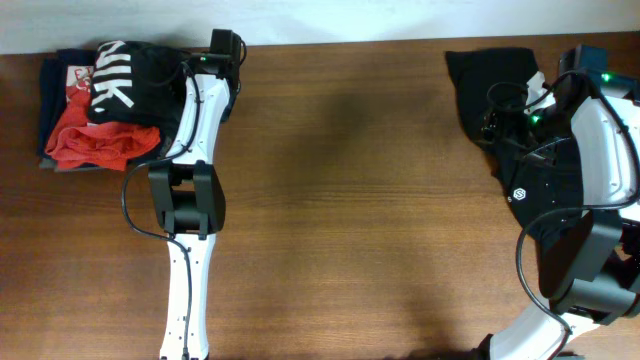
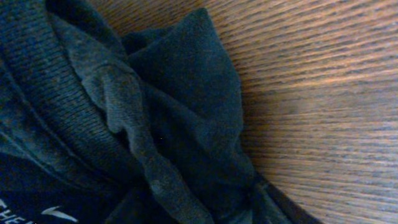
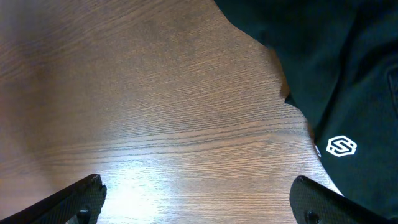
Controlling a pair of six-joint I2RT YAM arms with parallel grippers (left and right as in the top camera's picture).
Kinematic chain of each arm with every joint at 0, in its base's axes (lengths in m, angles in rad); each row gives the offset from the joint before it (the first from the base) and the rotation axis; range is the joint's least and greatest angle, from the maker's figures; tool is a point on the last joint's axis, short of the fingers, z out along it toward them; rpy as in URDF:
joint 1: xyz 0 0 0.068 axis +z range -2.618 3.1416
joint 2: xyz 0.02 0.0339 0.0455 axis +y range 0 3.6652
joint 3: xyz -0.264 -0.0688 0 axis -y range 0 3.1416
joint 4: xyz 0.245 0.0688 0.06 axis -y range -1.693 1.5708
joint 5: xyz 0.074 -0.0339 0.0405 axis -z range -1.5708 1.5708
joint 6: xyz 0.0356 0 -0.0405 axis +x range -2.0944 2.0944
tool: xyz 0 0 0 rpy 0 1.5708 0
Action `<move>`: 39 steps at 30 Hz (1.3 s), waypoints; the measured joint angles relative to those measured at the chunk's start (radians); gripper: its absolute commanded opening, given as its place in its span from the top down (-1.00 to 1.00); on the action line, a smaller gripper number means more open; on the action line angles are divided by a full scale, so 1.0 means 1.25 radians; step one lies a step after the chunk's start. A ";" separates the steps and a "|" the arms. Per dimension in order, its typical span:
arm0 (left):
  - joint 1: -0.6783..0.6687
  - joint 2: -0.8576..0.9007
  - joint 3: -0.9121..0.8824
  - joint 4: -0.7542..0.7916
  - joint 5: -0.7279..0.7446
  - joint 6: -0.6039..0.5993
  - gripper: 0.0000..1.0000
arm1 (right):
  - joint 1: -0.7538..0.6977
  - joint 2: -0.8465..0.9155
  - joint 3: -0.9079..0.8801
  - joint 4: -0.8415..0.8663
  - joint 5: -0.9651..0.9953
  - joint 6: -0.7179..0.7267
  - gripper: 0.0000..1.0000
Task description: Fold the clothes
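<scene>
One shirt half beneath right arm

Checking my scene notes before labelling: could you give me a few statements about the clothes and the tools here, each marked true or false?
1. A red garment lies in the pile by the left arm. True.
2. The lettered black shirt lies under the right arm. False: it is in the pile by the left arm.
3. The right tool is open above the bare table, holding nothing. True.
4. The logo shirt is folded into a neat square. False: it lies spread out with uneven edges.
</scene>
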 measured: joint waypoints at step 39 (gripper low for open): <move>0.142 -0.078 0.368 -0.112 0.053 -0.007 1.00 | 0.000 0.000 0.000 -0.009 0.000 0.000 -0.98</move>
